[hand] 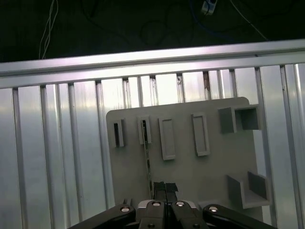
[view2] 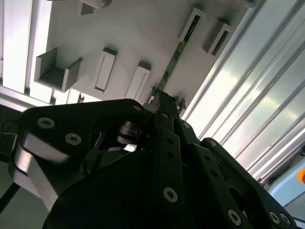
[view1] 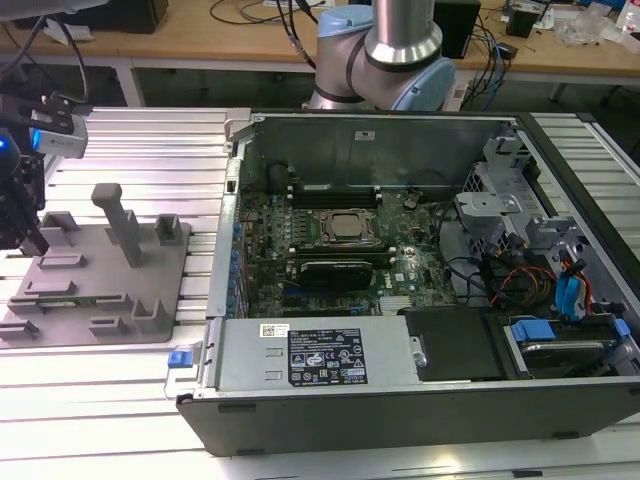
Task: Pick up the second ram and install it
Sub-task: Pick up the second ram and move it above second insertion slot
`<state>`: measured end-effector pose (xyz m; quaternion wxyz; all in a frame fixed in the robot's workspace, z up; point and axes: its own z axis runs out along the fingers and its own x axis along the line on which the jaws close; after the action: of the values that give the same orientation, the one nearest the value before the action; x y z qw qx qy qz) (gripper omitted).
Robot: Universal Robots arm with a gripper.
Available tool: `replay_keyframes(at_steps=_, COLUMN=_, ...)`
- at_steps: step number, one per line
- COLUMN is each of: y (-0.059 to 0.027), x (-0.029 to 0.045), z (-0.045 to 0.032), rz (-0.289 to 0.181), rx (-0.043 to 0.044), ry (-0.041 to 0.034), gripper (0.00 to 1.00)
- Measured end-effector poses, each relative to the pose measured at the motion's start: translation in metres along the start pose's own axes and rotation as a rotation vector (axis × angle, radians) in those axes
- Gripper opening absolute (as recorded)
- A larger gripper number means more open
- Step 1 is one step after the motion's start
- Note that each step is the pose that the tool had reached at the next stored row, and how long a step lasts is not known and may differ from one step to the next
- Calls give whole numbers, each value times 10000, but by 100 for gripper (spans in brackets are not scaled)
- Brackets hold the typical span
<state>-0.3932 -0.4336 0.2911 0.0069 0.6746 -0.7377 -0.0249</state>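
The second ram (hand: 147,152) is a thin green stick standing on edge on the grey fixture plate (hand: 190,176). Its far end sits in a small slot block. In the second wrist view the second ram (view2: 174,57) runs out of sight behind my fingertips. My gripper (hand: 165,187) is well above the plate and the stick, with its jaws shut on nothing. In the exterior view my gripper (view1: 35,240) is at the far left, raised above the fixture plate (view1: 100,290).
The open computer case (view1: 420,400) lies to the exterior view's right of the fixture. Its motherboard (view1: 330,230) shows dark memory slots near the back wall. Grey blocks and a tall post (view1: 120,220) stand on the fixture. Ribbed aluminium table (hand: 57,157) surrounds the plate.
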Motion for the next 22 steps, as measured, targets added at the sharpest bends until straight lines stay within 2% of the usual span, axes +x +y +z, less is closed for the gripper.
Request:
replay_keyframes(at_steps=16, y=36, x=7, z=158, rz=-386, rx=-10, ry=18, gripper=8)
replay_keyframes(at_steps=22, y=50, x=12, z=296, rz=-634, rx=-15, ry=29, gripper=8)
